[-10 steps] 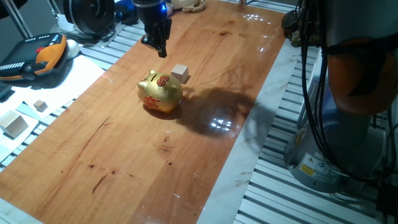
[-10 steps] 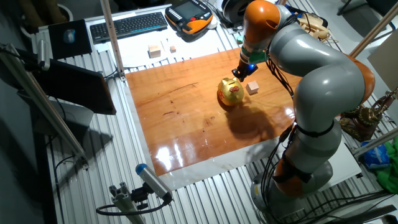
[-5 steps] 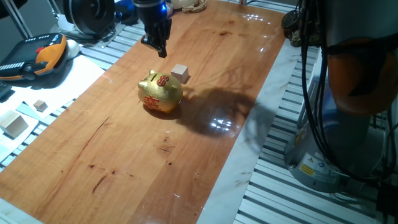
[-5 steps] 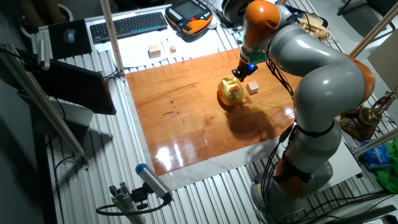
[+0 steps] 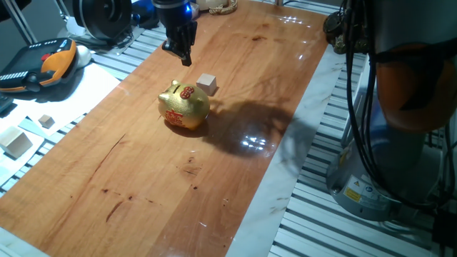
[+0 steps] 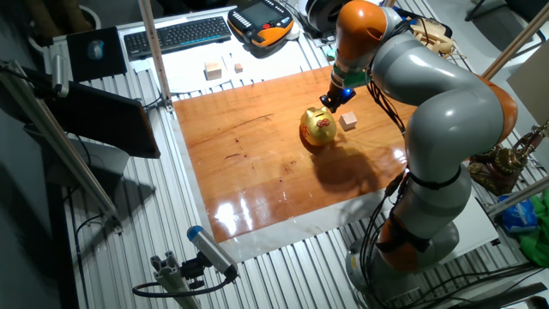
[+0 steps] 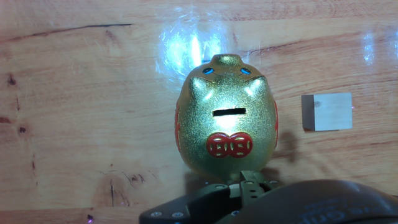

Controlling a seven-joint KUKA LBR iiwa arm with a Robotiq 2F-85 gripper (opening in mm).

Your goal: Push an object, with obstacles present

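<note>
The small pale beige wooden cube (image 5: 207, 84) lies on the wooden table (image 5: 143, 185), a small gap away from the far side of the golden piggy bank (image 5: 184, 106). My gripper (image 5: 185, 57) hangs over the table just beyond both, fingers together and empty. In the other fixed view the gripper (image 6: 328, 101) is just behind the piggy bank (image 6: 319, 127), with the cube (image 6: 347, 121) to the right. The hand view looks down on the piggy bank (image 7: 227, 121), with the cube (image 7: 327, 111) apart on its right and the gripper (image 7: 247, 182) at the bottom edge.
Off the table's left edge lie a larger pale wooden block (image 5: 16, 142), a tiny wooden cube (image 5: 46, 121) and an orange-black teach pendant (image 5: 43, 64). A keyboard (image 6: 176, 34) lies beyond them. The robot's base (image 5: 389, 143) stands at the table's right side.
</note>
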